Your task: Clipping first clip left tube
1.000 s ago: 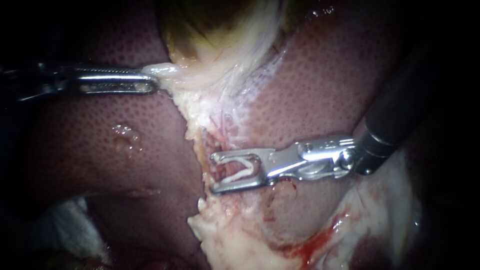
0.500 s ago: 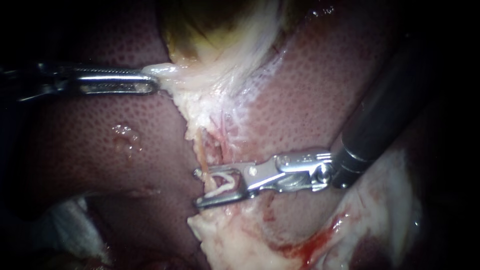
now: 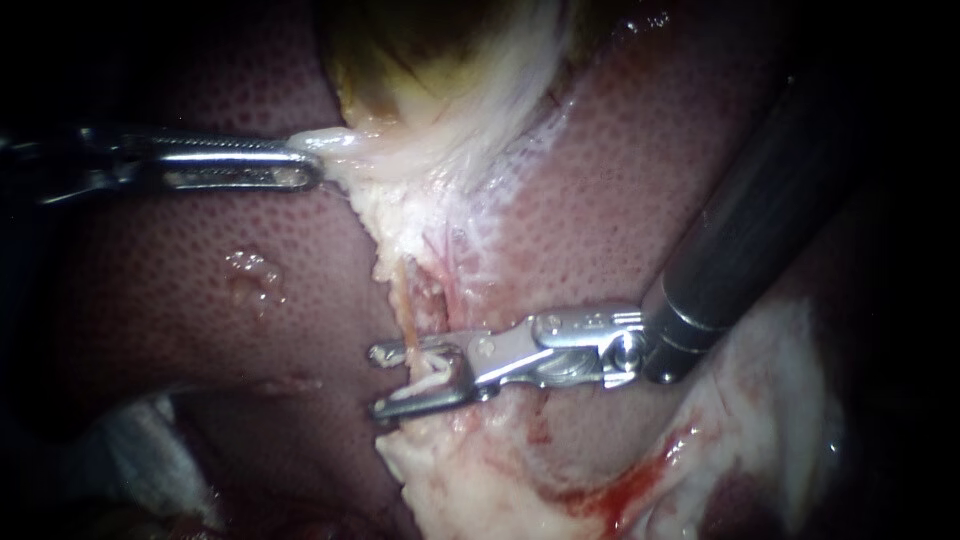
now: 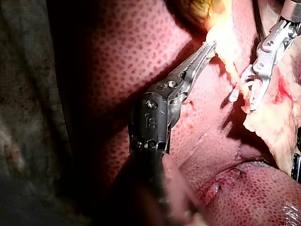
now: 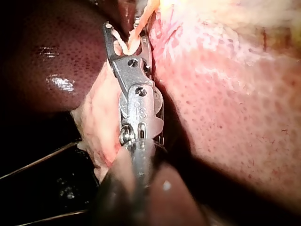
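While our left instrument clamps pale tissue by the gallbladder, our right instrument holds a white clip in spread jaws straddling the tube. Tube looks thin, soft, tearable; we'd clip it squarely.

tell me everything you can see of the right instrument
The right instrument has a dark round shaft coming in from the upper right, ending in a shiny silver hinged head. Its two slim metal jaws stand apart, holding a white clip that touches both. A thin pale orange tube runs down between them, over the speckled red liver.
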You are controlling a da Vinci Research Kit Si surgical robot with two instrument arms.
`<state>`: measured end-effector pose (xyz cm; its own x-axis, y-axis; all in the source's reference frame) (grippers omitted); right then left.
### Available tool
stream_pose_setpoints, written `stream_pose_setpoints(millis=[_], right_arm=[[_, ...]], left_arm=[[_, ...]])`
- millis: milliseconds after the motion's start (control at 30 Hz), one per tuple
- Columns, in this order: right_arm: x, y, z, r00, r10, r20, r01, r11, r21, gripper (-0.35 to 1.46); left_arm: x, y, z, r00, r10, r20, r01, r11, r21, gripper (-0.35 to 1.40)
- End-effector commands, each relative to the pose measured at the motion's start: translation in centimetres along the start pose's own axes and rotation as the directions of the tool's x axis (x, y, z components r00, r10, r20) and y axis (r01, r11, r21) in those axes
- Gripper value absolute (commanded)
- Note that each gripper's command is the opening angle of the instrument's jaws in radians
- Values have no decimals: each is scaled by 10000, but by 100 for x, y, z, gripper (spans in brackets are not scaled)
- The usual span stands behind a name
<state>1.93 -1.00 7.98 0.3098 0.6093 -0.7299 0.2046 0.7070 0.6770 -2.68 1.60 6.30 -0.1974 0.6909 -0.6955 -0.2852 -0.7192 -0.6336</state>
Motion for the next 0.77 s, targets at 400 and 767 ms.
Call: stream_pose_setpoints(millis=[400,767], right_arm=[[-1,-1,-6,9991,407,101,-407,9992,25,-35],[-3,1,-5,9984,557,137,-557,9984,29,-35]], left_arm=[[0,0,-1,10000,0,3,0,10000,-13,-35],[0,0,0,10000,-2,2,2,10000,-10,-35]])
